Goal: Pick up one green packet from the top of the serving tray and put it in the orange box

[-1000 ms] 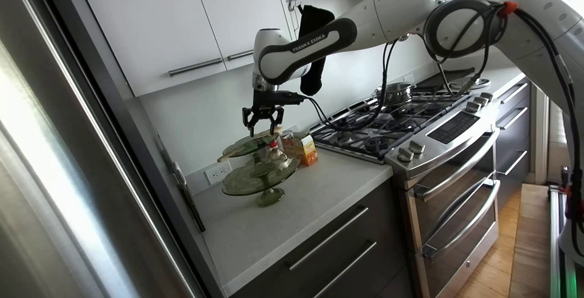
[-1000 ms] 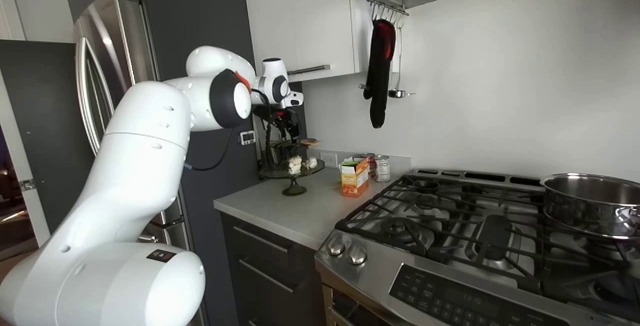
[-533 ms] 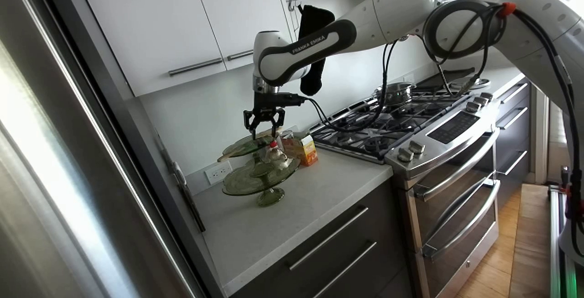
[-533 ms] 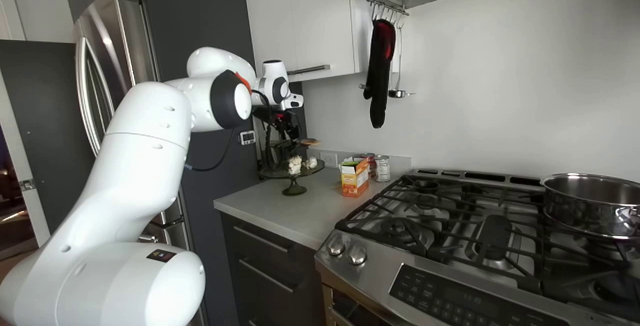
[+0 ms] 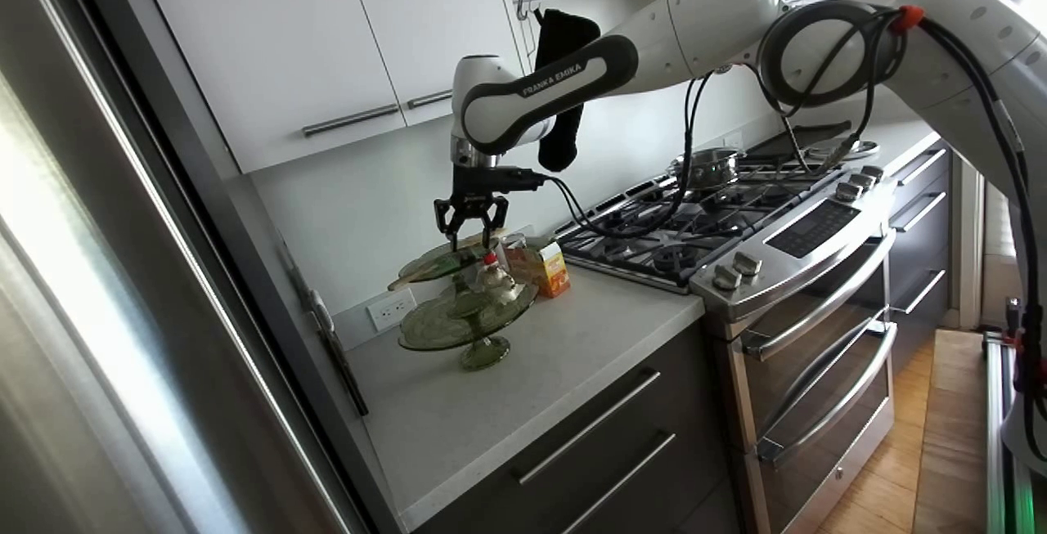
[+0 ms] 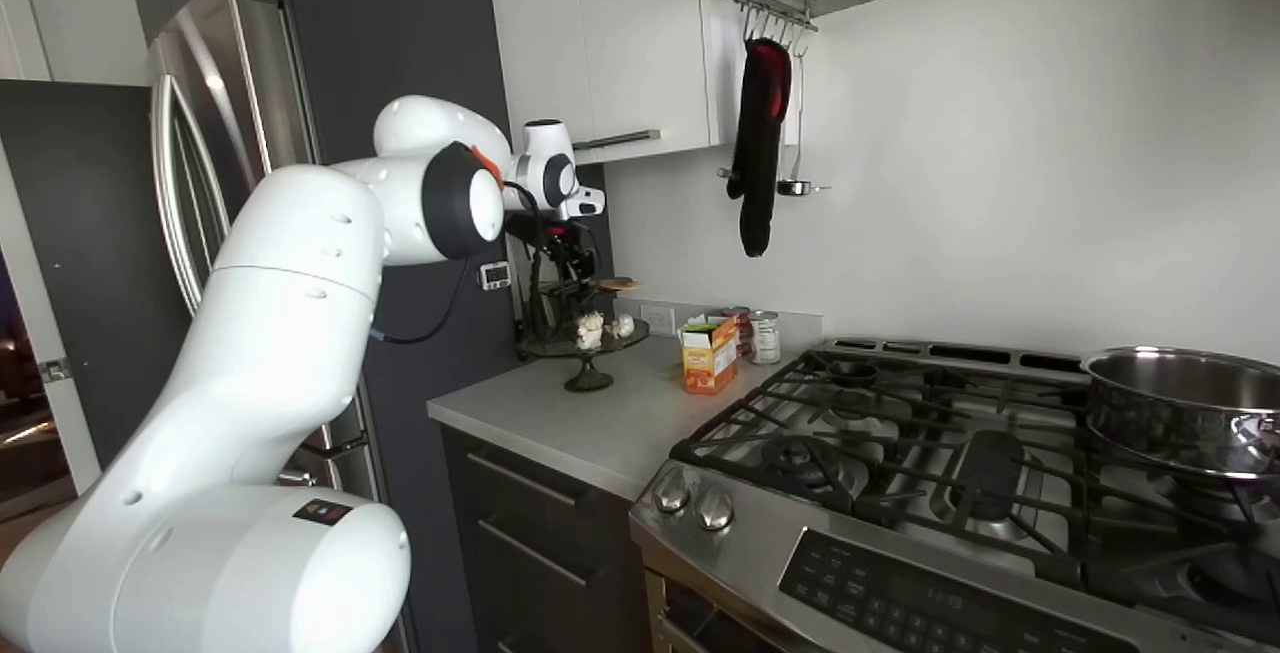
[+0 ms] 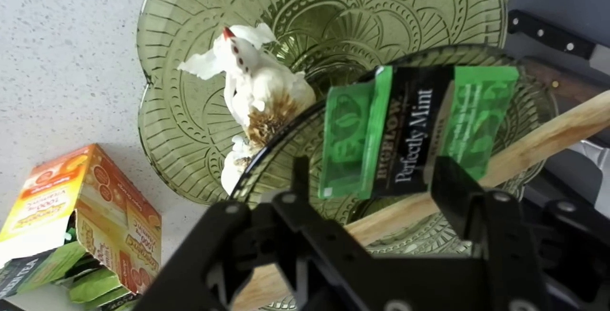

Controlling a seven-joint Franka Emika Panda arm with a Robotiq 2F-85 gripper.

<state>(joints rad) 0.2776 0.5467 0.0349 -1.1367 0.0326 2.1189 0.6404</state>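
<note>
Packet (image 7: 421, 130) and claw (image 7: 372, 170) do not line up yet. In the wrist view the green packet lies on the top plate (image 7: 276, 170) of the tray (image 5: 446, 323), its middle ahead of the claw's midpoint and off toward the picture's right. The claw stands wide and grips nothing that shows: 1 finger (image 7: 450, 182), at the picture's right, overlaps the packet's lower edge, while the opposite finger (image 7: 300, 177) stands clear past its end. The packet's longer way runs side to side, nearly along the line between the 2 fingers. That counts a green strip (image 7: 350, 139) at its left, which may be a flap or a 2nd packet; I cannot tell which.

I judge that the next move calls for a shift forward and rightward in that view, perhaps a turn to close across the shorter way, then a drop. Contact with the plate is too hard to tell. A wooden stick (image 7: 548, 139) slants across the plate, against or under the packet's lower corner, and could block a finger. The orange box (image 7: 119, 211) stands on the counter (image 6: 590, 433) beside the tray, with other packets (image 7: 93, 285) inside.
</note>
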